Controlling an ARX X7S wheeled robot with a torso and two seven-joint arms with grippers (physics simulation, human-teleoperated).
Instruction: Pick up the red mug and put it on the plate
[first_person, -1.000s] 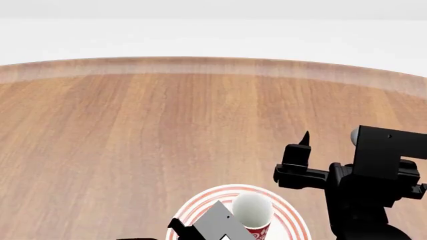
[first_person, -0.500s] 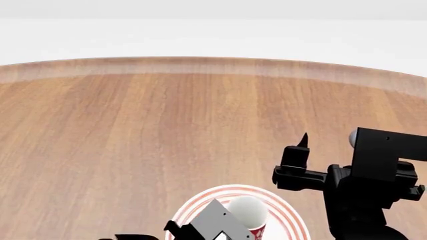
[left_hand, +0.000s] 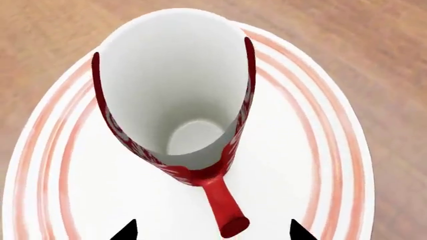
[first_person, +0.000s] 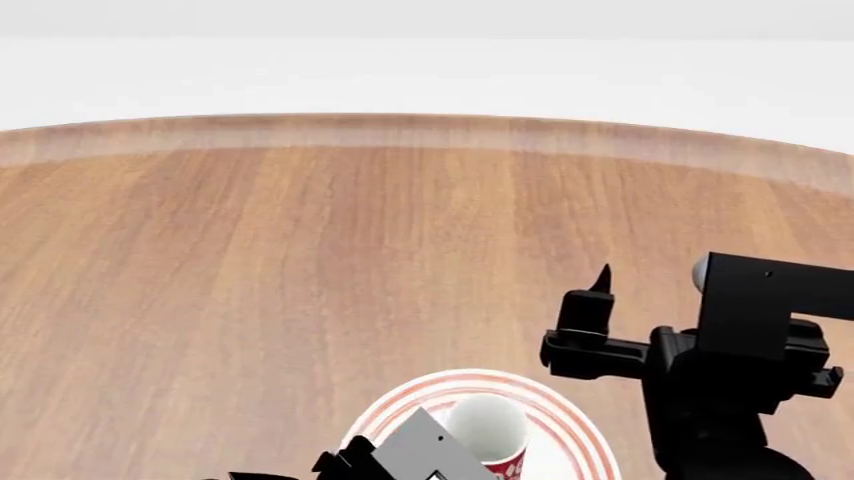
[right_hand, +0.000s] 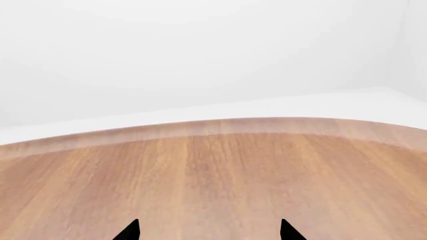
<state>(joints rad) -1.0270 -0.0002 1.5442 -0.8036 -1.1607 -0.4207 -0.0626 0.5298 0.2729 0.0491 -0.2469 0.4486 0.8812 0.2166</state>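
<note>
Left wrist view: looking down into small red mug with white floral pattern and white inside (left_hand: 175, 100), sitting upright on round white plate with concentric red rings (left_hand: 300, 165). Mug base resting on plate's white centre, well inside the rings. Red handle pointing toward camera, lying between the two black fingertips (left_hand: 125, 232) of left gripper (left_hand: 212, 232). Fingertips spread wide, one on either side of handle, not touching it; nothing clamped. Wooden tabletop (left_hand: 373, 45) showing around plate edge.

Head view: red-ringed plate (first_person: 567, 420) lying at near edge of round wooden table (first_person: 334, 260), partly cut by frame bottom. Red mug (first_person: 487, 432) standing on plate, white opening facing up, only a sliver of red wall showing below rim. Grey-and-black left wrist body covering plate's near left part, just beside mug; left gripper's fingers not showing here. Right gripper (first_person: 597, 290) hovering above table to right of plate, apart from plate and mug, one pointed black fingertip aiming away from robot; finger spacing not readable from this angle.

Right wrist view: two black fingertips (right_hand: 128, 231) of right gripper (right_hand: 209, 231) standing well apart, holding nothing. Beyond them, bare wooden tabletop (right_hand: 220, 170) curving to its far rim against plain white background.
</note>
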